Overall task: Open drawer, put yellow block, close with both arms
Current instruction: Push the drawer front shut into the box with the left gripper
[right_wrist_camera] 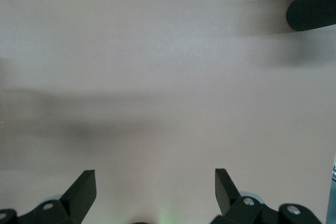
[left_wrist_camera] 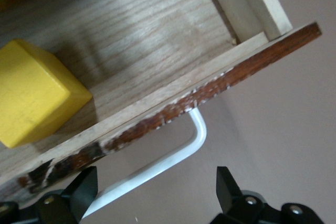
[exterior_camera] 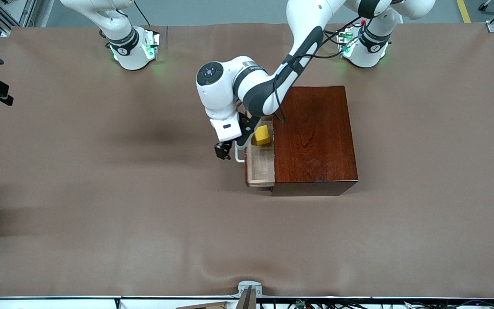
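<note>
one yellow block [exterior_camera: 263,135] sits inside the open drawer [exterior_camera: 260,168] of the dark wooden box [exterior_camera: 313,137]. the left gripper [exterior_camera: 230,151] hovers at the white handle [left_wrist_camera: 157,167], fingers spread, holding nothing. the right gripper [right_wrist_camera: 155,195] waits open over bare table [exterior_camera: 101,193].

right arm [exterior_camera: 118,30]: upper part cut off by the front view's top edge
block [left_wrist_camera: 37,95]: partly cropped in the left wrist view
handle [exterior_camera: 239,155]: probably half hidden under the left arm
</note>
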